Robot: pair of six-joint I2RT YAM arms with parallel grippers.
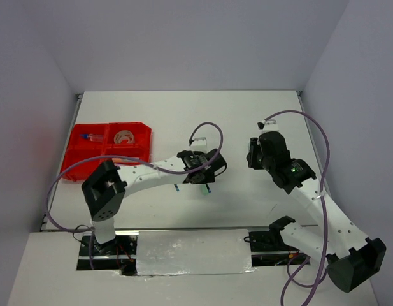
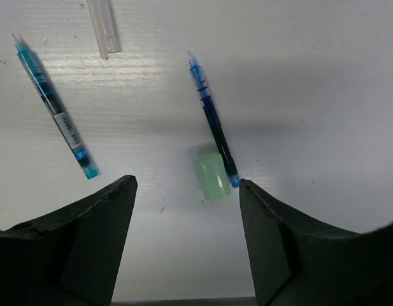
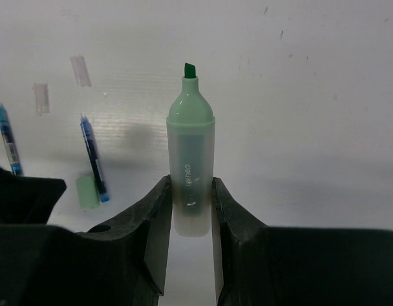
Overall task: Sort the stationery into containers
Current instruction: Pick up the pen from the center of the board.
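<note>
Right pincer (image 3: 191, 194) is clamped on the green marker (image 3: 191, 127), uncapped, tip pointing away, over the table (image 3: 311, 95). Left pincer (image 2: 186, 185) is spread apart with nothing in it, hanging over the green cap (image 2: 213, 177) that sits right beside a blue pen (image 2: 212, 121). A teal pen (image 2: 53, 105) lies off to one side. Further back left, the red tray (image 1: 81, 156) has a tape roll (image 1: 124, 136) in its far right compartment.

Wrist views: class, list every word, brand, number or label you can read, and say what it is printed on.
"deli": faint print along the barrel of the green highlighter; reading uncertain.
The barcode label on the teal pen: too small to read.
No text visible on the blue pen or the green cap.
Top view: nothing legible.
</note>
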